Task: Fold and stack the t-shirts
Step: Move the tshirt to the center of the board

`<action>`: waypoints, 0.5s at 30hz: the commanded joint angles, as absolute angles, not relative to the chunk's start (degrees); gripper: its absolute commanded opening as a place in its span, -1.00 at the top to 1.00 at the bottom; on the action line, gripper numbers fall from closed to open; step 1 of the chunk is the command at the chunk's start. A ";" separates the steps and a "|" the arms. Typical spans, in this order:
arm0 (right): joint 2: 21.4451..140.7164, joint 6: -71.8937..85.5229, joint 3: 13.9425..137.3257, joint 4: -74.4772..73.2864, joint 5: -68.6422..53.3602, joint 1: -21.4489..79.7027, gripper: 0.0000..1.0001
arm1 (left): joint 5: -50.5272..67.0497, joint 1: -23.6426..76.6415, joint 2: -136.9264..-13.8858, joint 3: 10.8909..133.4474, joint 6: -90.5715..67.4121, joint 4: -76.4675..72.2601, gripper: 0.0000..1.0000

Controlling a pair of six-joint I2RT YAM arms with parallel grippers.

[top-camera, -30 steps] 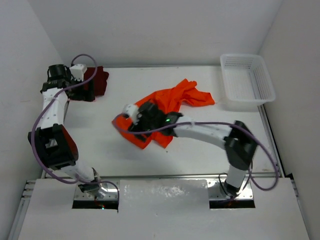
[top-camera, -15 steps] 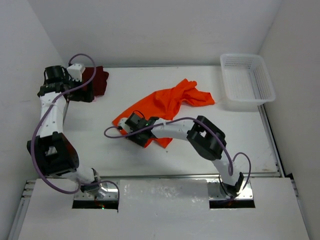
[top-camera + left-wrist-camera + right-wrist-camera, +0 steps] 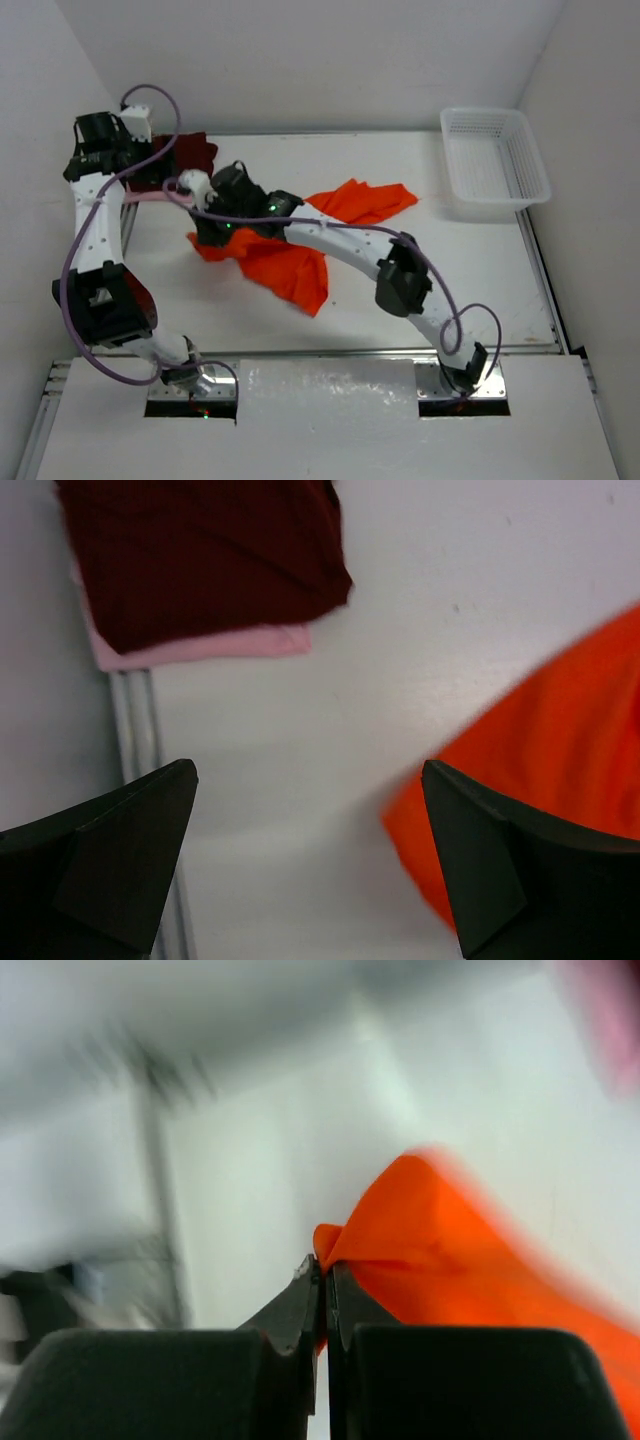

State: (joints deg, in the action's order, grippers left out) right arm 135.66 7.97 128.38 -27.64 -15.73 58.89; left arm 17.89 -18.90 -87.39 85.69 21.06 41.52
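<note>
The orange t-shirt (image 3: 290,262) lies stretched across the table's middle, with part of it trailing back right. My right gripper (image 3: 208,238) is shut on the shirt's left edge, and the right wrist view shows the cloth (image 3: 460,1250) pinched at the tips of that gripper (image 3: 324,1275). The maroon t-shirt (image 3: 197,155) lies folded at the back left on the pink t-shirt (image 3: 200,645), which shows only as a strip under the maroon one (image 3: 200,560). My left gripper (image 3: 310,860) hangs open above bare table between that stack and the orange cloth (image 3: 560,740), holding nothing.
A white lattice basket (image 3: 482,111) stands at the back right corner. Walls close in the table on the left, back and right. A metal rail (image 3: 135,730) runs along the table's left side. The right arm's purple cable loops over the table's middle.
My right gripper has shut on the orange t-shirt's edge and swung left and back with it, dragging the cloth toward the maroon stack. The left gripper drew back slightly and stayed open.
</note>
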 commanded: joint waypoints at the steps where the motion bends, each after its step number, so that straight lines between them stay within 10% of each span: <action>1: 118.97 26.25 124.95 2.08 -22.11 53.39 1.00 | 14.60 -21.79 -87.97 94.89 16.71 36.39 -0.89; 10: 102.94 37.97 112.00 -12.65 6.16 24.73 1.00 | 19.94 -22.24 -91.66 109.84 12.57 35.94 -0.87; 15: 91.43 37.53 82.13 -8.11 7.65 20.22 1.00 | 18.47 -11.45 -96.24 113.74 20.37 45.08 -0.83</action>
